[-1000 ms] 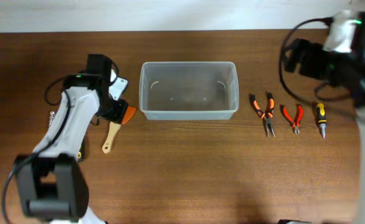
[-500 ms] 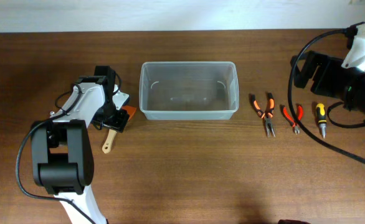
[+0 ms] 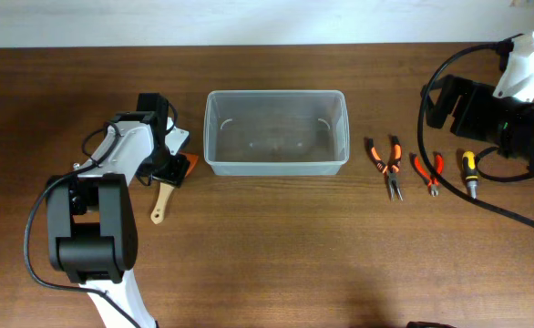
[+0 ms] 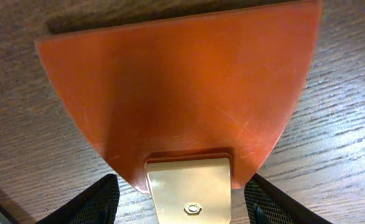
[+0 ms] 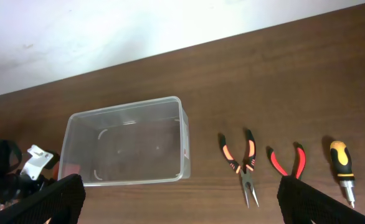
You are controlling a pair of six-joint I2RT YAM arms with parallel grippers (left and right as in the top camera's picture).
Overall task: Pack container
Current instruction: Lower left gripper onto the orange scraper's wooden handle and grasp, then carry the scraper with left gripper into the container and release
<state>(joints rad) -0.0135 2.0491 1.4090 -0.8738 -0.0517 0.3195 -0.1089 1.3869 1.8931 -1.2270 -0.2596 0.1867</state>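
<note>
We've got the left tool [image 4: 182, 203] spread astride the scraper [image 4: 176, 93], near the container [image 3: 276, 167] edge; the right tool [image 5: 182, 199] is spread too, well apart.

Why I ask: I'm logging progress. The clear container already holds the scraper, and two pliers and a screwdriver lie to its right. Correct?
No. The overhead view shows the container empty; the scraper lies on the table to its left. The rest is right.

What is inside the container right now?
Nothing shows inside the container; the table shows through its clear floor. The pliers, cutters, screwdriver and scraper all lie outside it. Nothing covers the interior.
</note>
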